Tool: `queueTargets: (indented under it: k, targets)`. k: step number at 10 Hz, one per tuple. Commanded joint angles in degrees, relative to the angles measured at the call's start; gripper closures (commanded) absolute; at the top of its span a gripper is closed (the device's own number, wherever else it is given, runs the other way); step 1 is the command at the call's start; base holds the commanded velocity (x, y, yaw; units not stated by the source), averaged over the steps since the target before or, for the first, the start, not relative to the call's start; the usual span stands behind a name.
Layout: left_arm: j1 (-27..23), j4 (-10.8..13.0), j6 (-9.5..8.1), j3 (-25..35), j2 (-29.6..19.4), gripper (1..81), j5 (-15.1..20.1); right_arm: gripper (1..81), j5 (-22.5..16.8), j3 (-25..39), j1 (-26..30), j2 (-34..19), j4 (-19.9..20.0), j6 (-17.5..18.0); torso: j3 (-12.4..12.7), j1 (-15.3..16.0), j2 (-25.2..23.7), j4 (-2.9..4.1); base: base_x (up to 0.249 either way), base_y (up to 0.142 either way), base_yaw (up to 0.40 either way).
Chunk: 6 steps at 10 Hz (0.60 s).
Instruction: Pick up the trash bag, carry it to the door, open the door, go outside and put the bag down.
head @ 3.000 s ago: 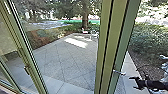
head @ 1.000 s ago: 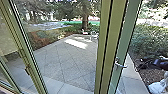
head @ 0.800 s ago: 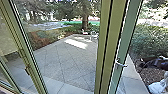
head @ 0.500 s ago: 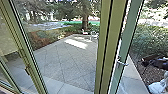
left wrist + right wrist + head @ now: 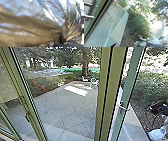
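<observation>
Grey paved patio (image 5: 67,105), scored with diagonal joints and lit by one bright patch, lies beyond green-framed glass across the middle of the head view. Left gripper (image 5: 61,40): holding; the gathered neck of a translucent, crinkled plastic trash bag (image 5: 31,27) is bunched tightly there, low and right of centre in the left wrist view. Folds fan out from this pinch; the film reads bluish-silver above, tan-brown below. Bag contents: cannot tell.

Right gripper (image 5: 157,112): a dark, blurred shape at the right edge of the head view, in front of or mirrored in the glass, cannot tell which. Its opening cannot be read, nor any hold. A pale, blurred form (image 5: 157,134) sits just below it, identity uncertain.

Next outward, right of centre: a silver metal lever handle (image 5: 124,108) on the slanting green door stile (image 5: 131,82). A thick olive-green post (image 5: 110,94) stands to its left; a narrow pale gap separates the two, so the door appears ajar. At far left, a second green frame (image 5: 23,94) slants down with a small dark handle (image 5: 27,117).

Beyond: leafy green bushes (image 5: 147,87) over brown ground cover at right; a tree trunk (image 5: 85,68) at top centre, with white outdoor furniture (image 5: 94,82) near its base.
</observation>
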Motion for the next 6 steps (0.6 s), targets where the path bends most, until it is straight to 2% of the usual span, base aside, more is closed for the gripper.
queueTargets:
  k: [1,2,4,5,6]
  targets:
    - [-1.49,-0.21,-0.85,0.18,-0.12,81.1,3.99,1.0,-7.01,-4.82,7.65,-2.82,-0.61,-4.16,0.0,0.0,0.0,0.0,0.0,0.0,0.0]
    - [-1.49,-0.21,-0.94,0.18,-0.03,81.1,3.99,1.0,-6.58,-6.4,6.51,-3.43,0.53,-4.77,0.0,0.0,0.0,0.0,0.0,0.0,0.0]
    - [-1.49,-0.21,-1.02,0.18,-0.12,81.1,4.34,1.0,-5.08,-8.42,4.92,-3.87,0.18,-4.77,0.0,0.0,0.0,0.0,0.0,0.0,0.0]
    - [-1.41,-0.21,-1.46,0.18,-0.12,81.1,4.34,1.0,-4.2,-9.04,4.58,-3.96,0.36,-4.77,0.0,0.0,0.0,-3.99,0.0,0.0,0.0]
    - [-1.32,-0.21,-1.56,0.09,-0.3,81.1,4.43,1.0,-2.72,-10.09,3.79,-4.39,0.36,-4.69,0.0,0.0,0.0,-5.64,0.0,0.0,0.0]
